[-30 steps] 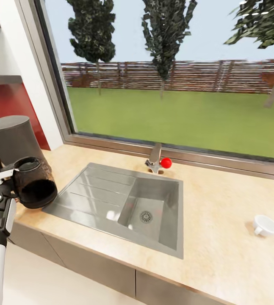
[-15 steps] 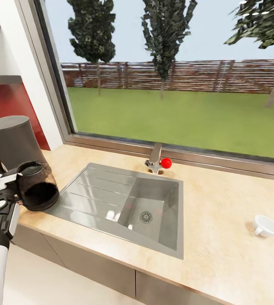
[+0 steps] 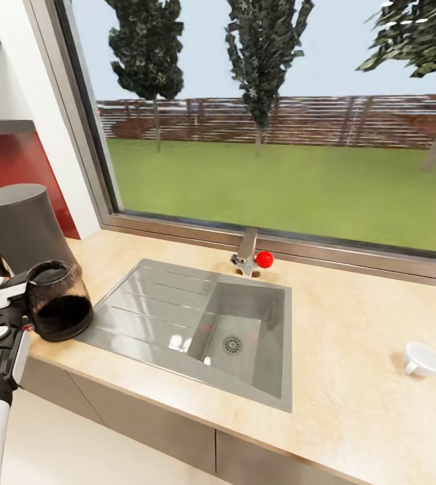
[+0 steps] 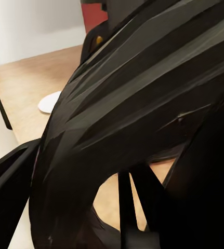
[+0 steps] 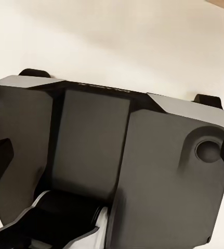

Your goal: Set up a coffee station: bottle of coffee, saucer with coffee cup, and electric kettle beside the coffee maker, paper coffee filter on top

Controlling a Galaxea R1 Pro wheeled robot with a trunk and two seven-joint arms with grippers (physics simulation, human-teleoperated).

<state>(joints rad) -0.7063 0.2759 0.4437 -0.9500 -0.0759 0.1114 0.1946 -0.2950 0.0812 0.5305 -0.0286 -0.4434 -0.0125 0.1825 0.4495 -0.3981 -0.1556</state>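
Jaws of the left gripper (image 3: 17, 296) clamp the handle of a dark kettle (image 3: 57, 300), tilted with its mouth toward the sink (image 3: 197, 323), resting at the bench's (image 3: 352, 377) left front edge just in front of the coffee maker (image 3: 19, 225). The right arm's jaws are parted. A white cup (image 3: 422, 358) lies well apart, near the right front edge.

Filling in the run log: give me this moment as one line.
stage: setting kettle by coffee maker | left hand: holds kettle, low over counter | cup: on counter, right of sink
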